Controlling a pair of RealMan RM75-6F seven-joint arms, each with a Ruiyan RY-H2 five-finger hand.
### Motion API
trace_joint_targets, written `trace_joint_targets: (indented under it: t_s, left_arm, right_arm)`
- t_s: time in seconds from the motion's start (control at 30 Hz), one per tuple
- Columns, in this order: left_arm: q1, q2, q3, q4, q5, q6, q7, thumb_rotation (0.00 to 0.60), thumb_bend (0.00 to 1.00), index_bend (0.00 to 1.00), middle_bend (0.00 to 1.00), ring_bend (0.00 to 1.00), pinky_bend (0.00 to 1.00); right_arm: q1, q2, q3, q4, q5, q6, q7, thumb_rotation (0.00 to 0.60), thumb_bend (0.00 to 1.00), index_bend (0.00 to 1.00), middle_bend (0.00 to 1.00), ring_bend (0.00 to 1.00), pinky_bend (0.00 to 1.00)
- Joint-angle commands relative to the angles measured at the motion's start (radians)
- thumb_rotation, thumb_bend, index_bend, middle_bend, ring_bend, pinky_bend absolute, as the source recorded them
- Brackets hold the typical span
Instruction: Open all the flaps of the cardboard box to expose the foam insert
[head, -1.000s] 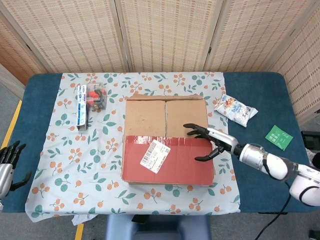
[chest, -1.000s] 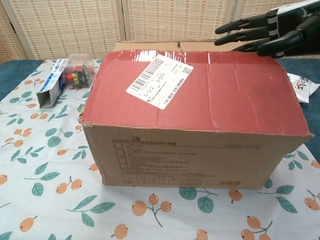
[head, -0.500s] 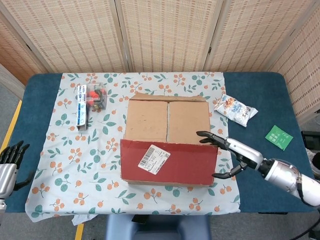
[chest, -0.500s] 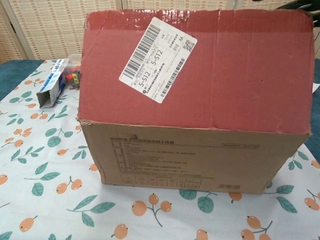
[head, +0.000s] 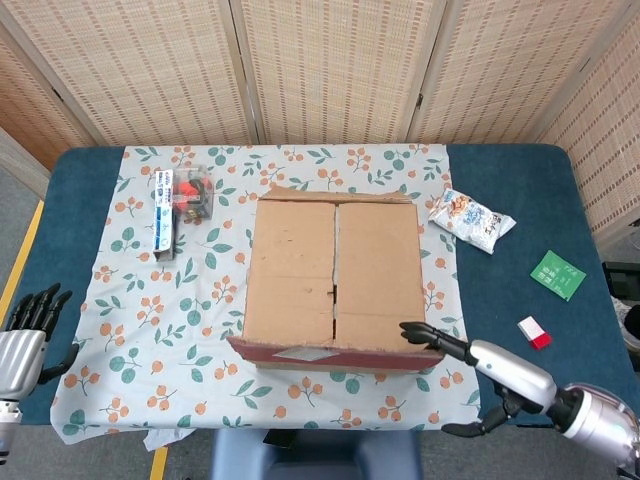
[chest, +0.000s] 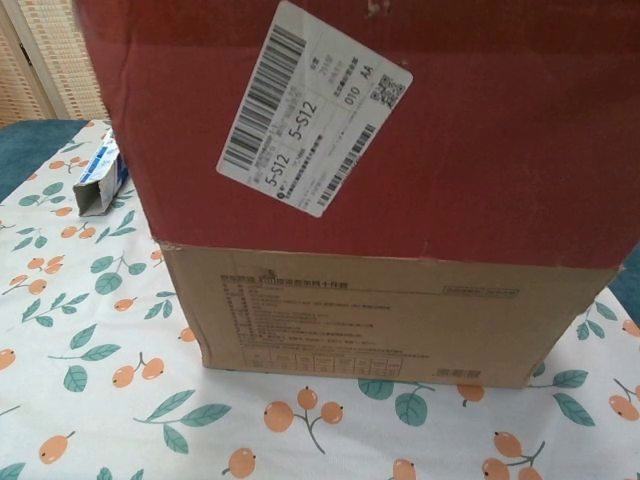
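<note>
The cardboard box (head: 335, 275) stands mid-table on the floral cloth. Its red near flap (head: 330, 352) is swung up and toward me, so the head view shows only its edge. In the chest view that flap (chest: 480, 150) fills the upper frame, with a white barcode label (chest: 315, 110) on it, above the box's front wall (chest: 380, 320). Two brown flaps (head: 290, 265) lie closed on top and meet along a centre seam, so no foam shows. My right hand (head: 470, 385) is at the near right corner, fingers spread, one fingertip (head: 408, 328) at the flap's end. My left hand (head: 30, 320) hangs open at the table's near left edge.
A blue and white carton (head: 163, 213) and a clear packet of small items (head: 195, 195) lie left of the box. A snack bag (head: 470, 218), a green card (head: 558, 274) and a small red and white piece (head: 533, 332) lie on the right.
The red flap has swung from flat on the box top up and over toward the near side. My right hand has drawn back with it to the near right corner.
</note>
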Motion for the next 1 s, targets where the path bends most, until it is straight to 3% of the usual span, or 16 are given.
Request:
trace_joint_targets:
  t_s: [0.03,0.23,0.4,0.53,0.67,0.77,0.93,1.0]
  left_arm:
    - [0.005,0.001,0.010,-0.013,0.023,0.018,0.017,0.600,0.44,0.00,0.00,0.00,0.00]
    - [0.013,-0.001,0.022,-0.027,0.043,0.036,0.042,0.600,0.44,0.00,0.00,0.00,0.00]
    - [0.015,0.000,0.025,-0.031,0.054,0.046,0.034,0.600,0.44,0.00,0.00,0.00,0.00]
    - [0.012,0.002,0.024,-0.027,0.053,0.042,0.028,0.600,0.44,0.00,0.00,0.00,0.00]
    - [0.006,0.003,0.021,-0.017,0.051,0.033,0.006,0.600,0.44,0.00,0.00,0.00,0.00]
    - [0.005,0.008,0.019,-0.012,0.040,0.026,-0.021,0.600,0.44,0.00,0.00,0.00,0.00]
    - [0.008,0.012,0.015,-0.001,0.026,0.025,-0.045,0.600,0.44,0.00,0.00,0.00,0.00]
    - [0.008,0.015,0.016,0.001,0.027,0.024,-0.063,0.600,0.44,0.00,0.00,0.00,0.00]
  right_arm:
    - [-0.123,0.026,-0.065,-0.049,-0.099,0.061,-0.167,0.600,0.27,0.00,0.00,0.10,0.19]
    - [-0.220,-0.009,-0.107,-0.004,-0.156,0.122,-0.237,0.600,0.27,0.00,0.00,0.09,0.19]
    - [-0.236,-0.019,-0.070,-0.020,-0.108,0.126,-0.331,0.600,0.27,0.00,0.00,0.09,0.17]
    - [-0.201,-0.027,0.040,-0.074,0.013,0.053,-0.547,0.600,0.27,0.01,0.00,0.06,0.03]
    - [-0.128,-0.066,0.200,-0.159,0.205,-0.079,-0.876,0.600,0.27,0.18,0.00,0.01,0.00]
    - [-0.075,-0.112,0.290,-0.193,0.332,-0.171,-1.091,0.590,0.27,0.28,0.00,0.00,0.00]
    - [0.055,-0.199,0.421,-0.224,0.596,-0.353,-1.385,0.378,0.27,0.42,0.00,0.00,0.00]
    - [0.112,-0.245,0.461,-0.214,0.708,-0.409,-1.471,0.340,0.27,0.45,0.00,0.00,0.00]
